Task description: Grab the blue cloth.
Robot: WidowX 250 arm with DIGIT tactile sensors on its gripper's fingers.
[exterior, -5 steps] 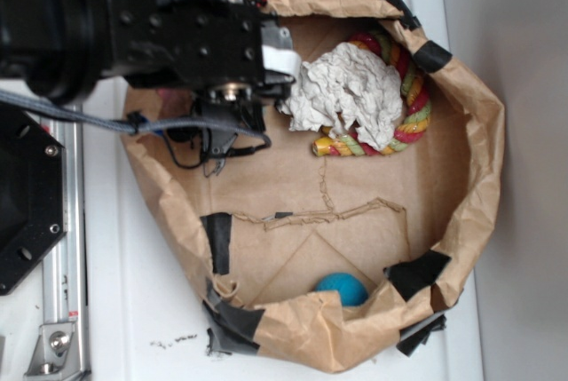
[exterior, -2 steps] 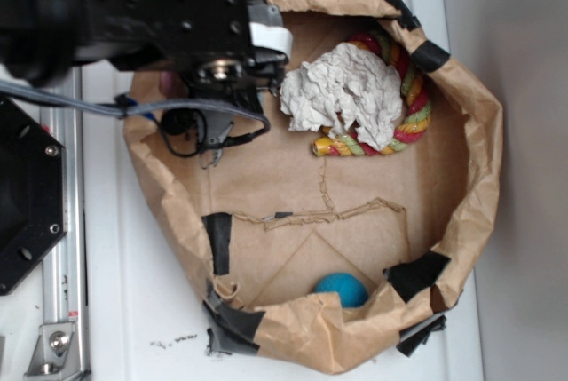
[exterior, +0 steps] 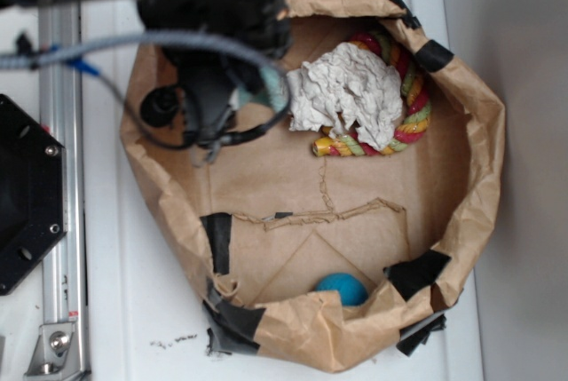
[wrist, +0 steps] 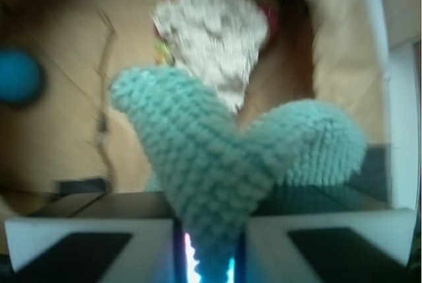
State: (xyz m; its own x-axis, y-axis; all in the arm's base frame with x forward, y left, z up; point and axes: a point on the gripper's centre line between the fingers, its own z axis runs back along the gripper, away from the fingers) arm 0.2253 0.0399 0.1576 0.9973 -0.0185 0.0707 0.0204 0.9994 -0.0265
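The blue cloth [wrist: 217, 157] is a light teal knitted rag, pinched between my two white fingers [wrist: 86, 243] in the wrist view and bunched up above them in two lobes. My gripper [wrist: 208, 256] is shut on it. In the exterior view a sliver of the blue cloth [exterior: 271, 88] shows beside the black gripper [exterior: 222, 101], which hangs over the upper left part of the paper bag, mostly hiding the cloth.
The brown paper bag [exterior: 461, 177] forms a walled basin patched with black tape. A white wrinkly rag [exterior: 351, 92] lies on a coloured rope ring [exterior: 413, 106] at the top. A small blue ball [exterior: 342, 288] sits at the bottom. A black plate [exterior: 27, 194] is at the left.
The arm has swung so the gripper now points down into the bag's upper left, and a sliver of teal cloth now shows beside it. Rag, rope and ball have not moved.
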